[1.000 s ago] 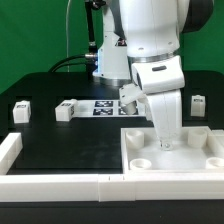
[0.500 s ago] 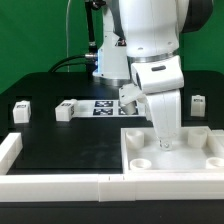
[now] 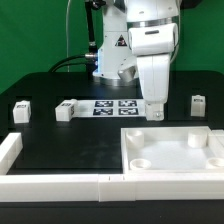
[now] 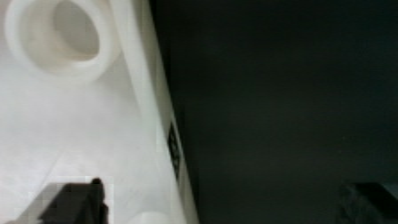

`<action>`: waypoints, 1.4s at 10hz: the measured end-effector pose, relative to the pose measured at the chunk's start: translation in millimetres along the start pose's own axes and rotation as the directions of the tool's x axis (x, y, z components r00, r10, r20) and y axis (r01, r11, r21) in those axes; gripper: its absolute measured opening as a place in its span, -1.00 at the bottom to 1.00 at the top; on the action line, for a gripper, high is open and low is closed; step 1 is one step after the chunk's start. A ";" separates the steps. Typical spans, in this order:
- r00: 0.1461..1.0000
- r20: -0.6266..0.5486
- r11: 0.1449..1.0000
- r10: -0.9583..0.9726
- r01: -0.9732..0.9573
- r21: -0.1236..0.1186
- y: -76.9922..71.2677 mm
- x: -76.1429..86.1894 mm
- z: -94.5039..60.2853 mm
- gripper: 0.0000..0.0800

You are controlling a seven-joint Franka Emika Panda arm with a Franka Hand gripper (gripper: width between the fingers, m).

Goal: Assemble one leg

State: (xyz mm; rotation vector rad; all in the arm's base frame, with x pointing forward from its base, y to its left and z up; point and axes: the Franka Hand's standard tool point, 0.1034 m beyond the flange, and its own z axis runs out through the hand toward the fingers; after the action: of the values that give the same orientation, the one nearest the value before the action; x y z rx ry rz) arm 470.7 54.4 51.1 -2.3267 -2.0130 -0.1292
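Three small white legs with tags stand on the black table: one (image 3: 21,111) and another (image 3: 65,111) at the exterior view's left, one (image 3: 197,105) at its right. A fourth shows partly, behind the gripper's fingertip. The large white panel (image 3: 176,163) with round corner sockets lies at the front right. My gripper (image 3: 154,113) hangs above the table just behind the panel's back edge. In the wrist view its fingers (image 4: 71,201) stand wide apart with nothing between them, over the panel's edge (image 4: 89,130) and a socket (image 4: 54,38).
The marker board (image 3: 114,106) lies beside the gripper, near the robot's base. A low white wall (image 3: 55,185) runs along the table's front, with a corner piece (image 3: 9,149) at the left.
The gripper was down on the panel near its back edge. It has lifted off and moved back, and now hangs higher behind the panel.
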 end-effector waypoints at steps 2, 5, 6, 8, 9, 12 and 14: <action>0.996 -0.003 0.996 0.089 -0.089 0.005 -0.7 0.1 2.3 0.62; 0.916 -0.005 0.916 0.400 -0.400 0.009 -1.3 0.1 2.9 0.62; 0.839 -0.036 0.839 0.543 -0.544 -0.006 -2.1 -3.7 4.3 0.62; 0.635 -0.038 0.636 0.772 -0.772 0.011 -13.1 2.6 7.5 0.62; 0.513 -0.042 0.514 0.858 -0.858 0.019 -15.9 6.6 8.5 0.62; 0.119 -0.041 0.120 0.992 -0.992 0.041 -44.5 16.9 14.1 0.62; -0.086 -0.026 -0.084 0.996 -0.995 0.055 -66.5 31.3 17.2 0.62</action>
State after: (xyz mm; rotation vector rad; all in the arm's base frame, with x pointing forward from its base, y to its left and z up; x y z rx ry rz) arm 409.8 96.6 36.7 -2.9652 0.3437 -0.0646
